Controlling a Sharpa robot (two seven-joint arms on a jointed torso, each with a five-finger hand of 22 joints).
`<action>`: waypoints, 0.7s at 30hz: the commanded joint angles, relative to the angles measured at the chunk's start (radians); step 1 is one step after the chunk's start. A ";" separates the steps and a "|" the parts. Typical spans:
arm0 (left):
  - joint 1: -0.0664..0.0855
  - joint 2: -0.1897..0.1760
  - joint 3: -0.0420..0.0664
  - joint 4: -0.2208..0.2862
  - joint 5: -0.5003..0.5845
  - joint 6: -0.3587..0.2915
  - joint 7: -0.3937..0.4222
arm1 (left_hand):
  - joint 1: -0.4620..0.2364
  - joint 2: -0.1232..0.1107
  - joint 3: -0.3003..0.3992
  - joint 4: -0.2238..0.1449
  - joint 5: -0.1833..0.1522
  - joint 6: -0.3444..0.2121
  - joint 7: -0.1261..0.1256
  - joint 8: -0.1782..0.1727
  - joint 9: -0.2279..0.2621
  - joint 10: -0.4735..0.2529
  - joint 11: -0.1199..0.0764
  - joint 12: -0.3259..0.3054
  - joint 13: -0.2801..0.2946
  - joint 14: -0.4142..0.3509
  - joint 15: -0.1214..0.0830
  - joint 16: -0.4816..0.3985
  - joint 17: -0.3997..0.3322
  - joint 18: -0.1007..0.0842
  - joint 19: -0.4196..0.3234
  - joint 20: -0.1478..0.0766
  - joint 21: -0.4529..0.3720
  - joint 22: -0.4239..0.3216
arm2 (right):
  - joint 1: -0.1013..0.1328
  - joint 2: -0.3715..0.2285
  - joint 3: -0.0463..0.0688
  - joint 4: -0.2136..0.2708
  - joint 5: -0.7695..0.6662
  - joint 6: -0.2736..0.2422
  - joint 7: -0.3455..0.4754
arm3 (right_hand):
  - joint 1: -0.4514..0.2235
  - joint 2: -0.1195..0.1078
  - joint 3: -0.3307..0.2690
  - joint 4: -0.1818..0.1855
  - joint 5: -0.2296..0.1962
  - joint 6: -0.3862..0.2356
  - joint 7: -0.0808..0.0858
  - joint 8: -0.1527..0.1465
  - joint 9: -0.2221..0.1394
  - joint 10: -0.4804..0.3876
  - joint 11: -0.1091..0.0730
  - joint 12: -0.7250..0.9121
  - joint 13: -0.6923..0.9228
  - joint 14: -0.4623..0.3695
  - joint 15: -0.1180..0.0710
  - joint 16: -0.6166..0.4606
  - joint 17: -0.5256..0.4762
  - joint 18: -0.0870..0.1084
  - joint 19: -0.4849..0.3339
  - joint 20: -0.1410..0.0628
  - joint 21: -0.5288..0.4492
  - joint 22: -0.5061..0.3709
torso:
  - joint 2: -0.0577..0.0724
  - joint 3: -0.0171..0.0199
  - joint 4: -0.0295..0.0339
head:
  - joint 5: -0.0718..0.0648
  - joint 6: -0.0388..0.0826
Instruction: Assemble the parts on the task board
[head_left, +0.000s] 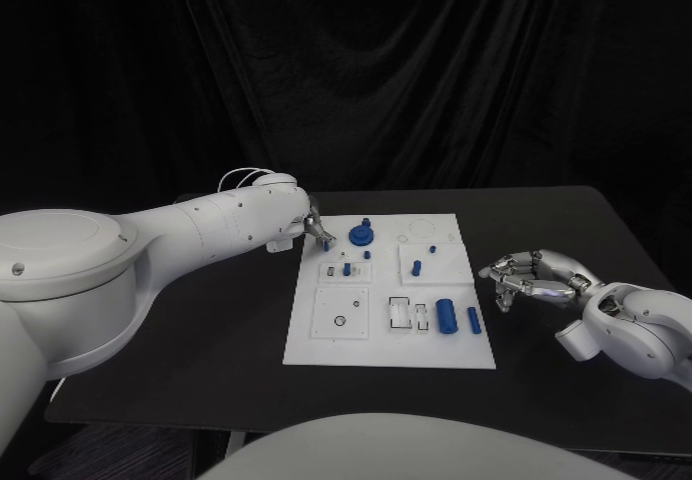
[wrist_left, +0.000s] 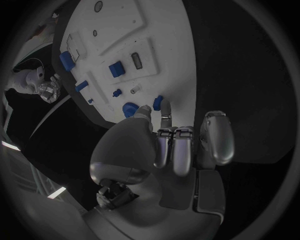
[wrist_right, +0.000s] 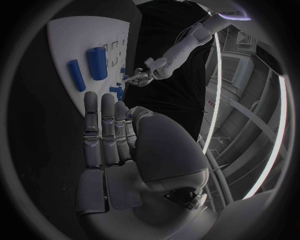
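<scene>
Board (head_left: 325, 345) is lying mid-table with blue parts on it: a knobbed round part (head_left: 361, 235) near the board's far left corner, small pegs (head_left: 417, 268) mid-board, and two cylinders (head_left: 449, 315) near the board's right edge, long axes running near-to-far. Left hand (head_left: 313, 229) is hovering at the board's far left edge, just beside the round part, fingertips pointing toward it; fingers look nearly shut at a small blue peg, contact not clear. Left hand is the nearer one to that part. Right hand (head_left: 526, 279) is sitting off the board's right edge, near the cylinders, fingers loosely curled, holding nothing. Likely next move: left hand closing on the small blue peg beside the round part.
</scene>
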 joint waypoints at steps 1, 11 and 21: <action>-0.003 0.004 0.001 0.000 0.001 0.010 0.015 | 0.007 0.002 0.004 0.001 0.004 -0.008 -0.002 -0.005 0.000 0.105 0.005 -0.001 0.261 0.104 0.008 0.003 0.263 0.002 -0.005 0.002 -0.002 0.168 | -0.002 0.000 0.001 0.003 -0.002 -0.002 0.015 | 0.006 -0.004 0.002 -0.003 0.003 0.002 -0.001 0.004 0.000 -0.001 0.000 0.007 -0.001 -0.002 -0.005 0.004 -0.001 0.018 -0.003 -0.003 0.004 0.001 | 0.000 0.0000 0.0002 | -0.002 0.000; -0.006 0.002 0.001 0.000 0.001 0.009 0.019 | 0.018 0.009 0.015 0.001 0.029 -0.011 0.000 -0.015 -0.001 0.105 0.007 -0.001 0.261 0.104 0.010 0.003 0.263 0.003 -0.008 0.005 -0.006 0.168 | -0.002 -0.004 0.001 0.004 -0.002 -0.003 0.013 | 0.006 -0.004 0.002 -0.003 0.003 0.002 -0.001 0.004 0.000 -0.001 0.000 0.007 -0.001 -0.002 -0.005 0.004 -0.001 0.018 -0.003 -0.003 0.004 0.001 | 0.000 0.0002 0.0001 | -0.004 0.000; -0.008 0.003 0.001 0.002 0.001 0.015 0.022 | 0.046 0.022 0.043 0.000 0.081 -0.005 -0.002 -0.021 0.002 0.105 0.006 -0.001 0.261 0.104 0.010 0.003 0.263 0.004 -0.010 0.006 -0.008 0.167 | -0.002 -0.005 0.001 0.006 -0.002 0.001 0.006 | 0.007 -0.003 0.003 -0.004 0.004 0.002 -0.001 0.004 0.000 -0.001 0.000 0.007 -0.001 -0.002 -0.005 0.004 -0.002 0.018 -0.003 -0.003 0.004 0.001 | -0.001 0.0001 -0.0002 | -0.003 0.000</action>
